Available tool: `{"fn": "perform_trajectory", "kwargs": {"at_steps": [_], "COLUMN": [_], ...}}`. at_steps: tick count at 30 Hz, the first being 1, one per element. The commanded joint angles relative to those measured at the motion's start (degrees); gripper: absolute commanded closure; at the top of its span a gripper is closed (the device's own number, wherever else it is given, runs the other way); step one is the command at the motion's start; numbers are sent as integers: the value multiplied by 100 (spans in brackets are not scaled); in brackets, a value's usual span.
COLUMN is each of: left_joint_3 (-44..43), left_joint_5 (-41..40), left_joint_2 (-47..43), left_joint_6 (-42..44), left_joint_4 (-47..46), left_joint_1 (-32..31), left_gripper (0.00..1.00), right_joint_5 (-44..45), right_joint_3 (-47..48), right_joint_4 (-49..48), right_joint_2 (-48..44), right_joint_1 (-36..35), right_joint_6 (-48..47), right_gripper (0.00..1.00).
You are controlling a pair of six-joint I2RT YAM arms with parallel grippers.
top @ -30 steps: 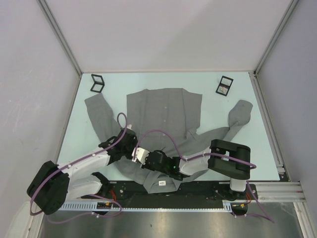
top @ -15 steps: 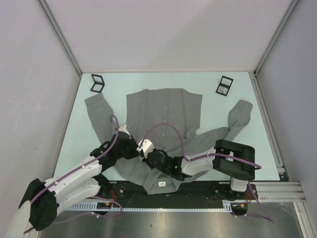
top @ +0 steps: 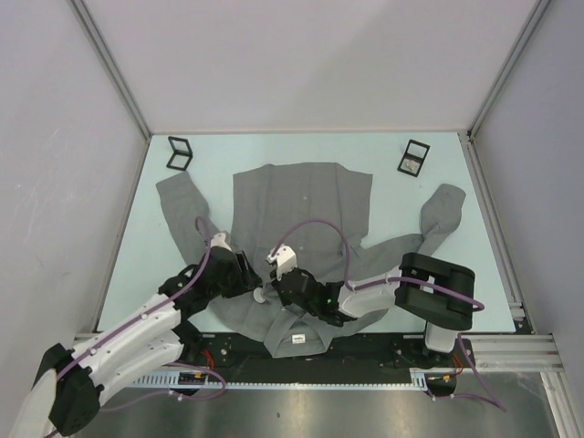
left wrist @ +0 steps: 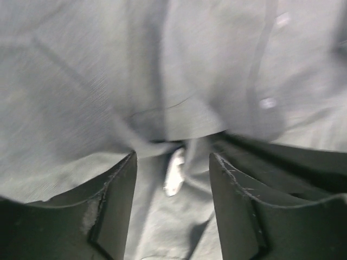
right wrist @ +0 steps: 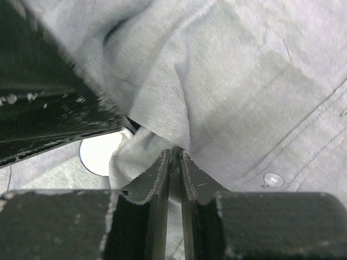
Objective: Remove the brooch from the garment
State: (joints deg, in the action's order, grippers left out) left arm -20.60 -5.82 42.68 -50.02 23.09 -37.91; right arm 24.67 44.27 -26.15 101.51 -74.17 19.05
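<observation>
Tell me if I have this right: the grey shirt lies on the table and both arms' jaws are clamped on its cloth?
Not quite. The grey shirt lies on the table, but only the right jaws are clamped on its cloth; the left jaws stand wide apart above it, as the left wrist view shows.

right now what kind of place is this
Most likely a robot lab test cell: plain panel walls box in a pale table, two robot arms are bolted at its near edge, and a grey shirt lies spread on it.
</observation>
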Motion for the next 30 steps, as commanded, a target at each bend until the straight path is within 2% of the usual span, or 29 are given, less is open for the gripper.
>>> {"fn": "perform_trajectory", "kwargs": {"at_steps": [1, 6, 11, 13, 14, 24, 30], "left_joint_3": [-278, -41, -49, -67, -58, -76, -269], "left_joint_5": [73, 143, 477, 530, 669, 969, 890], "left_joint_2": [259, -66, 47, 144, 258, 803, 997], "left_joint_6": [-87, -332, -351, -324, -298, -131, 89], "left_joint_4": [608, 547, 354, 319, 240, -6, 169], "left_joint_1": [-23, -23, -15, -15, -15, -41, -67], "left_gripper": [41, 41, 57, 58, 62, 69, 84], "right_joint_5": [-304, -585, -700, -709, -709, -788, -849], "right_joint_3": [-208, -349, -393, -393, -393, -393, -384], "right_joint_4": [-135, -347, -417, -443, -461, -522, -584], "right_joint_2": [-308, -378, -360, -352, -343, -299, -255], "right_joint_1": [192, 342, 447, 447, 456, 500, 535], "right_joint_6": [529, 644, 697, 688, 688, 714, 732], "right_gripper": [83, 82, 82, 82, 82, 82, 82]}}
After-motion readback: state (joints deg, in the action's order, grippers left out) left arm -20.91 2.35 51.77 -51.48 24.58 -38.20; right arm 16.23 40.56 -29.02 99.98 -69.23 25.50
